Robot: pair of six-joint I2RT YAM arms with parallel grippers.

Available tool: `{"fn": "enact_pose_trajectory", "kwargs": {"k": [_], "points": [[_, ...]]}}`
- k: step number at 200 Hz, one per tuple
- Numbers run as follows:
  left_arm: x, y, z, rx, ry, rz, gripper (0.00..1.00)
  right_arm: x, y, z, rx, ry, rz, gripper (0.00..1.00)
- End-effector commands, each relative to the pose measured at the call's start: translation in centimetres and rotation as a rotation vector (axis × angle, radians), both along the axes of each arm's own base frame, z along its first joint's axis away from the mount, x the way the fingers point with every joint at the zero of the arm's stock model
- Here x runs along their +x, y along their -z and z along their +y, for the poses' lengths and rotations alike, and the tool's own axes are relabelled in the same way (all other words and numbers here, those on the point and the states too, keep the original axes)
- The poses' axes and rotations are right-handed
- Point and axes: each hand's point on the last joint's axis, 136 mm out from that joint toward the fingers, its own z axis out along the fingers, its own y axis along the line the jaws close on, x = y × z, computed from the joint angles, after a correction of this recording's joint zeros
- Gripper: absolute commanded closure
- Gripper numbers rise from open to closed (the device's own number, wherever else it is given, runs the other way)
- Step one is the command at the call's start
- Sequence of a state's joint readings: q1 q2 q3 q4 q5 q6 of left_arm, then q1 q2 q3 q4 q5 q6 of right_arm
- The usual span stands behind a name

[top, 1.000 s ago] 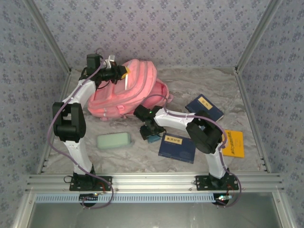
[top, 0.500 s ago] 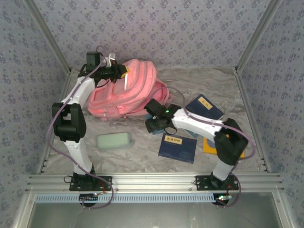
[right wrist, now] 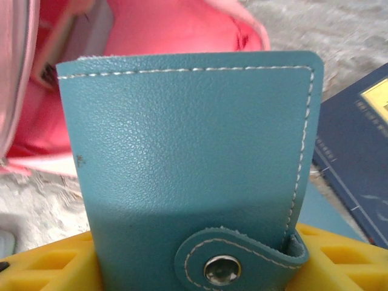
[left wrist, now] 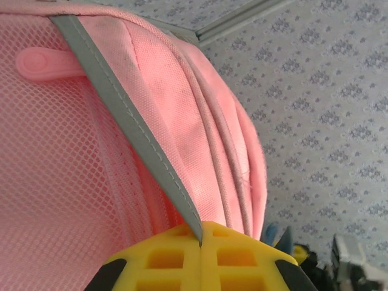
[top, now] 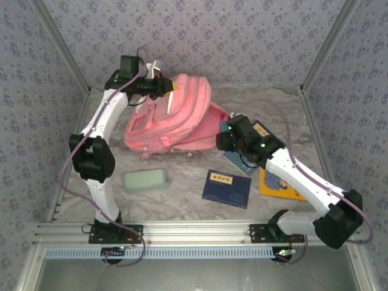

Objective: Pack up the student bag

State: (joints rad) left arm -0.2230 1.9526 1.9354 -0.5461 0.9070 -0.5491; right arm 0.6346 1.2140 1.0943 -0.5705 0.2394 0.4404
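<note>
The student bag [top: 176, 118], a big pink backpack, lies at the back of the table with its top edge raised. My left gripper [top: 168, 91] is shut on the bag's grey-trimmed edge [left wrist: 127, 127], and the yellow jaws [left wrist: 201, 236] pinch that strip with no gap. My right gripper [top: 222, 140] hovers at the bag's right side, shut on a teal leather wallet [right wrist: 194, 157] with a snap tab. Beyond the wallet, the bag's pink inside [right wrist: 163, 30] is visible in the right wrist view.
A navy book [top: 226, 188] lies in the middle of the table. A yellow book [top: 280, 185] and another navy book [top: 268, 136] lie partly under the right arm. A pale green case [top: 145, 179] sits at the front left. Patterned walls enclose three sides.
My right arm has swung from the table's middle up and rightward with the wallet, to the bag's right side. My left gripper has pulled the bag's edge higher and rightward, and the bag shifted with it.
</note>
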Motion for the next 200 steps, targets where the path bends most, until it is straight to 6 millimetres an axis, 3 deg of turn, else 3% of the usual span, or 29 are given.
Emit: {"fn": "enact_pose_trajectory", "kwargs": {"k": [1, 31, 67, 114, 146, 200], "points": [[-2.8, -6.4, -2.0, -0.088, 0.159, -0.172, 1.0, 0.1, -1.2, -1.6, 0.02, 0.02, -0.041, 0.34], [-5.9, -8.4, -4.4, -0.129, 0.31, -0.221, 1.0, 0.4, -1.3, -2.4, 0.044, 0.026, -0.045, 0.33], [-7.8, -9.9, -4.4, -0.159, 0.375, -0.277, 1.0, 1.3, -0.5, -2.0, 0.149, 0.001, -0.037, 0.33], [-9.8, -10.3, -4.0, -0.217, 0.448, -0.299, 1.0, 3.2, 1.6, 3.5, 0.371, -0.14, 0.012, 0.29], [-10.7, -10.1, -4.2, -0.24, 0.486, -0.307, 1.0, 5.9, 1.9, 7.2, 0.533, -0.213, -0.007, 0.27], [-11.3, -10.3, -4.8, -0.242, 0.504, -0.327, 1.0, 9.5, 3.6, 12.7, 0.843, -0.128, 0.017, 0.24]]}}
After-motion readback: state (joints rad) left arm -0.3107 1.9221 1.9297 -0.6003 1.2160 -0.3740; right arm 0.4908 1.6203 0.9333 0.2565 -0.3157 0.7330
